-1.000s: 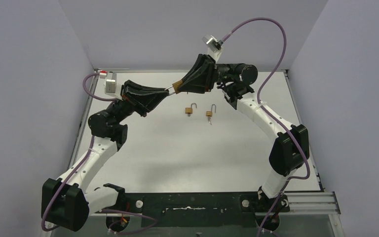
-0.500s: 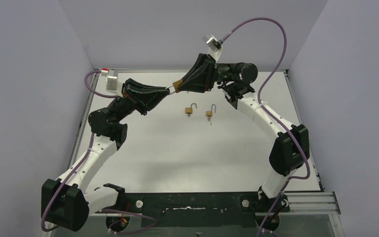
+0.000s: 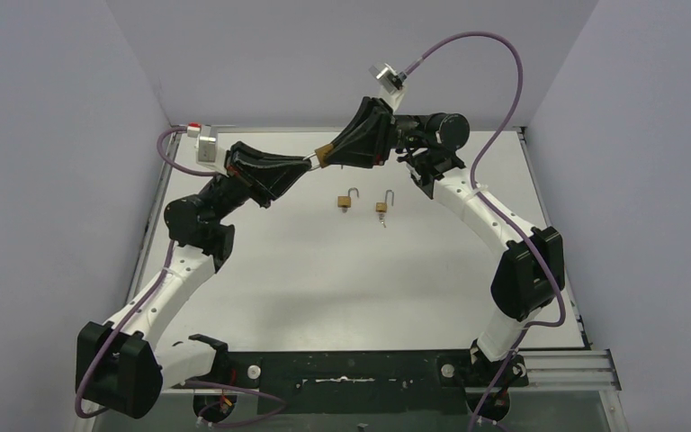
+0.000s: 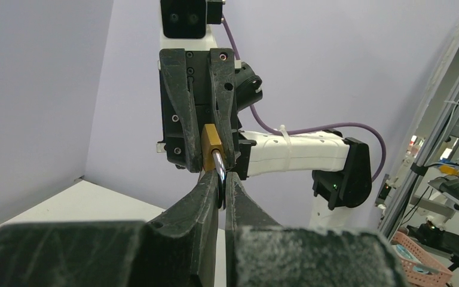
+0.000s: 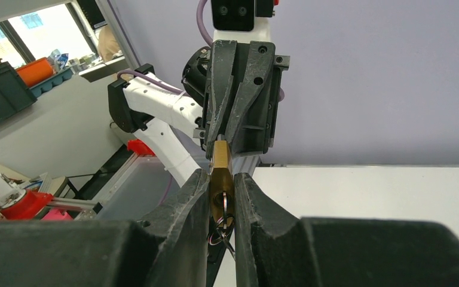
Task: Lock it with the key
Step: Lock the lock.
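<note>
A brass padlock (image 3: 323, 155) hangs in the air over the back of the table, held between both arms. My right gripper (image 5: 221, 186) is shut on its brass body (image 5: 220, 167). The key (image 5: 224, 203) sits in the keyhole on the lock's underside, and its wire ring (image 5: 221, 232) dangles below. My left gripper (image 4: 222, 182) is shut on the steel shackle (image 4: 219, 164), which comes out of the brass body (image 4: 211, 145). In the top view the left gripper (image 3: 307, 165) meets the right gripper (image 3: 330, 154) tip to tip.
Two more small brass padlocks with raised shackles lie on the white table: one (image 3: 349, 199) at the centre back, the other (image 3: 382, 206) just to its right. Grey walls close in the left, back and right sides.
The left wrist has shifted slightly toward the back. Both grips and the padlock stay where they were.
</note>
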